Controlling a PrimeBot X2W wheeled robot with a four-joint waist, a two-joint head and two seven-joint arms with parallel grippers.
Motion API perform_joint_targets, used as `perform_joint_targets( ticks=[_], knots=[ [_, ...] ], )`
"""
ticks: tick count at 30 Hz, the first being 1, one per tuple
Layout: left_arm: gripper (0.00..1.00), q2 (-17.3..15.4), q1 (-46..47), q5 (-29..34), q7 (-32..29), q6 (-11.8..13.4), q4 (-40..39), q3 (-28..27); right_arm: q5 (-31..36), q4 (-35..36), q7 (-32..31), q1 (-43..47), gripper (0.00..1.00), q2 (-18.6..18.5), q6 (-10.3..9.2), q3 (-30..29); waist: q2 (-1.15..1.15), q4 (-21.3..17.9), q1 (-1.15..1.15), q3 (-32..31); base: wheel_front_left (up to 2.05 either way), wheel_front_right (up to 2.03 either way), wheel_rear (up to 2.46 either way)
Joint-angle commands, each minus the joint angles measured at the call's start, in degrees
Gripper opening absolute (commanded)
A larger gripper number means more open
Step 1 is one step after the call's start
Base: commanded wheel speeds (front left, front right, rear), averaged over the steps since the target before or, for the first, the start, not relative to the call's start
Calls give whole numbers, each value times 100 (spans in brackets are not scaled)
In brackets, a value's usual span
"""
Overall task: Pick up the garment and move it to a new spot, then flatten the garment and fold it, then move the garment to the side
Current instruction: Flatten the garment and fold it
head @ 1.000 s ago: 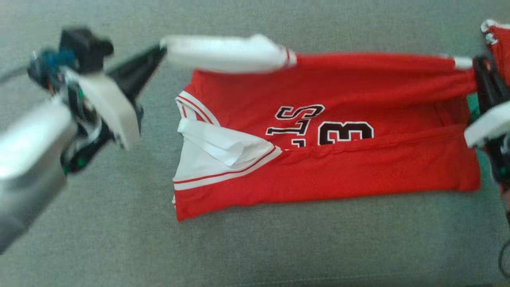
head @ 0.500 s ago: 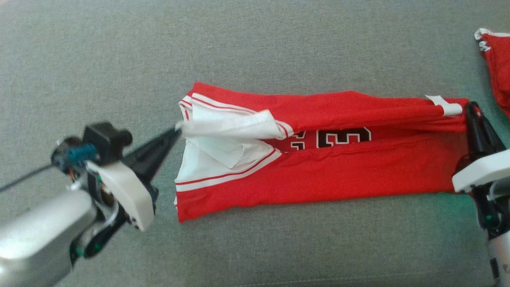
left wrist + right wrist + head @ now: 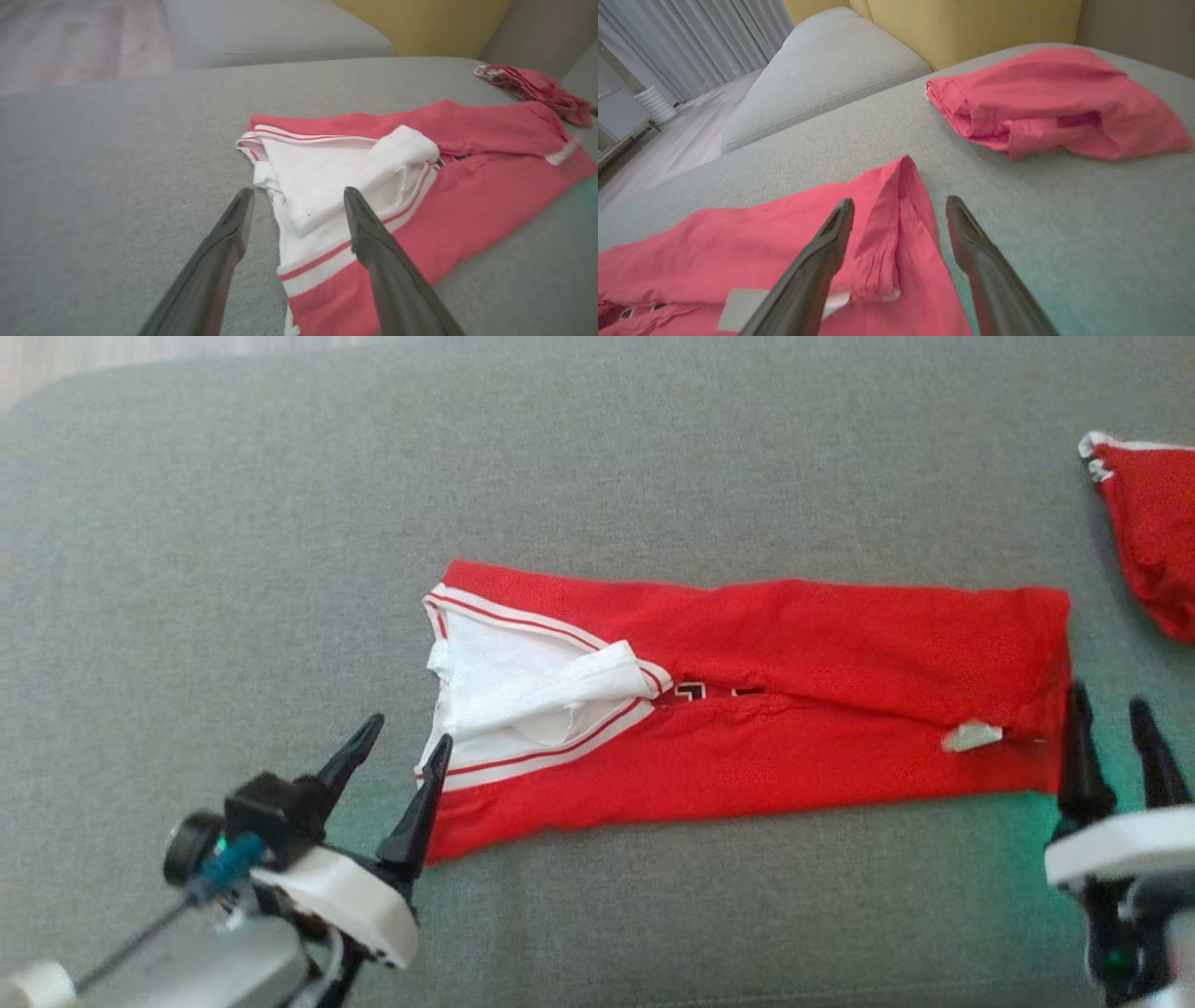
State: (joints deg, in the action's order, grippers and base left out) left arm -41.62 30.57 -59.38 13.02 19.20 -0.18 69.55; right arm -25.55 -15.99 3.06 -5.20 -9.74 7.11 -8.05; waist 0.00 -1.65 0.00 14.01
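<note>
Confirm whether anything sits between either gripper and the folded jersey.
Nothing visible: the left gripper, open, hangs at the jersey's collar end; the right gripper, open, at its hem end. A second red garment lies farther right on the cushion, apart from it.

I see the red garment (image 3: 840, 644) lying flat on the grey cushion (image 3: 653, 448), folded lengthwise into a long band running left to right. Its white, red-striped end is at the left, with a white sleeve (image 3: 560, 681) laid across it. A small label (image 3: 971, 737) shows near the right end.
</note>
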Motion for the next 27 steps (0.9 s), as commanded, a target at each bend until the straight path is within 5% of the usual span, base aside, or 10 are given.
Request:
perform_joint_targets(
  ticks=[1,6,10,18,27],
  knots=[
    [100,-93,14,45,94,113,-72,-343,55,212,83,46,100,-27,37,43,0,29,0,-81,0,0,0],
    [100,696,-768,766,193,798,-62,-1205,101,128,177,203,100,354,37,-423,0,172,0,-252,0,0,0],
    [100,1349,-1429,1733,195,983,-165,-1781,246,-154,160,-19,100,457,37,-677,0,320,0,-335,0,0,0],
    [100,2254,-2013,2927,196,642,-70,-2169,1016,-1421,-352,-633,100,527,37,-1443,0,663,0,-450,0,0,0],
    [100,2541,-2347,3408,197,275,32,-2669,1262,-2013,-262,-887,100,666,37,-1665,0,816,0,-594,0,0,0]
  ],
)
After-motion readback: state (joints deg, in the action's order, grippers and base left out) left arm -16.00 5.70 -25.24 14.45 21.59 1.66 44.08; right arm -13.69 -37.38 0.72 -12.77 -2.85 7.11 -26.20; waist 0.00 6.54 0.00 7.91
